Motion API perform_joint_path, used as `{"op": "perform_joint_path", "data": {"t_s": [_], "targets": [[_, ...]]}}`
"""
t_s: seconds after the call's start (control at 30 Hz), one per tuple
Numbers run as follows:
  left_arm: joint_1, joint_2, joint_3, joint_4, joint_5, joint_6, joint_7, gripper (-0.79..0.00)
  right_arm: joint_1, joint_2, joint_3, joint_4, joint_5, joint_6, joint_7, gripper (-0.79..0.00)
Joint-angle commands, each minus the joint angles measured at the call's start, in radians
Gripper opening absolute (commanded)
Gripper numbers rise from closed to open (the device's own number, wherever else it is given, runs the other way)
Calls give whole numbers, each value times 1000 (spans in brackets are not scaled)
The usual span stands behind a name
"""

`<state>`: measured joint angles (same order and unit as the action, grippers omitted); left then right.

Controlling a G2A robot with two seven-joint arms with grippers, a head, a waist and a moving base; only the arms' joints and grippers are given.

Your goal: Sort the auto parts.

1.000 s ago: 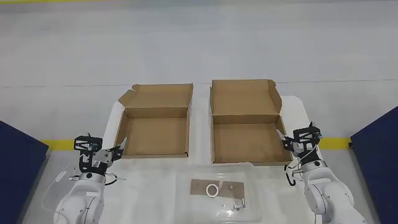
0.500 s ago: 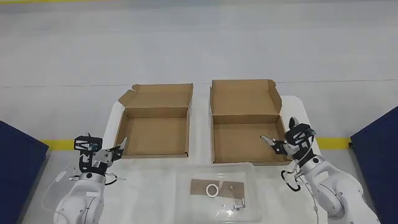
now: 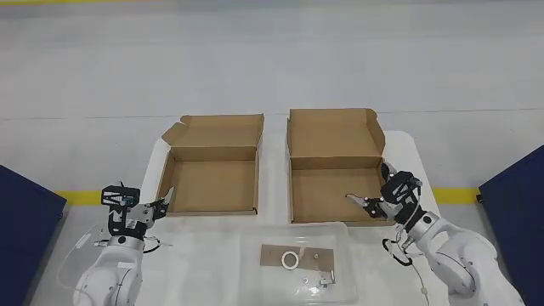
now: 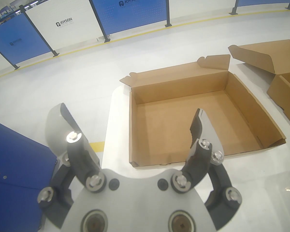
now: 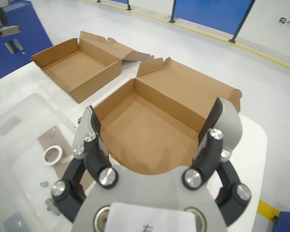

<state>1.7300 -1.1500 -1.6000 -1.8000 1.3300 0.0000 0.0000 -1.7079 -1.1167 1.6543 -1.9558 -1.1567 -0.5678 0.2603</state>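
Boxes: I see the left box [image 3: 212, 185] and the right box [image 3: 334, 194] side by side on the table [image 3: 274, 178], apart.
Tray [image 3: 212, 263]: before both boxes, nearer me.
Ring [image 3: 291, 260]: in the tray, before the right box.
Small parts [image 3: 321, 282]: in the tray, right of the ring, nearer me.

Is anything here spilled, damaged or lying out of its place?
Nothing stands out. The left box and the right box sit open, upright and empty; the metal ring and small parts lie inside the clear tray. The left gripper and right gripper are open, holding nothing.
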Motion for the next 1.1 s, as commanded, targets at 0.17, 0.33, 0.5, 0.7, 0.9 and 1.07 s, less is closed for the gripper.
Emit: {"op": "perform_joint_path", "data": {"t_s": [0.17, 0.33, 0.5, 0.7, 0.9, 1.07], "targets": [[0, 0, 0, 0, 0, 0, 0, 0, 32, 15, -11, -53, 191, -107, 335, 0], [0, 0, 0, 0, 0, 0, 0, 0, 32, 15, -11, -53, 191, -107, 335, 0], [0, 0, 0, 0, 0, 0, 0, 0, 39, 20, -23, -105, 193, -122, 374, 0], [0, 0, 0, 0, 0, 0, 0, 0, 71, 42, -31, -245, 321, -119, 716, 0], [0, 0, 0, 0, 0, 0, 0, 0, 164, 75, -110, -309, 369, -8, 984, 0], [0, 0, 0, 0, 0, 0, 0, 0, 171, 78, -117, -311, 363, 0, 992, 0]]}}
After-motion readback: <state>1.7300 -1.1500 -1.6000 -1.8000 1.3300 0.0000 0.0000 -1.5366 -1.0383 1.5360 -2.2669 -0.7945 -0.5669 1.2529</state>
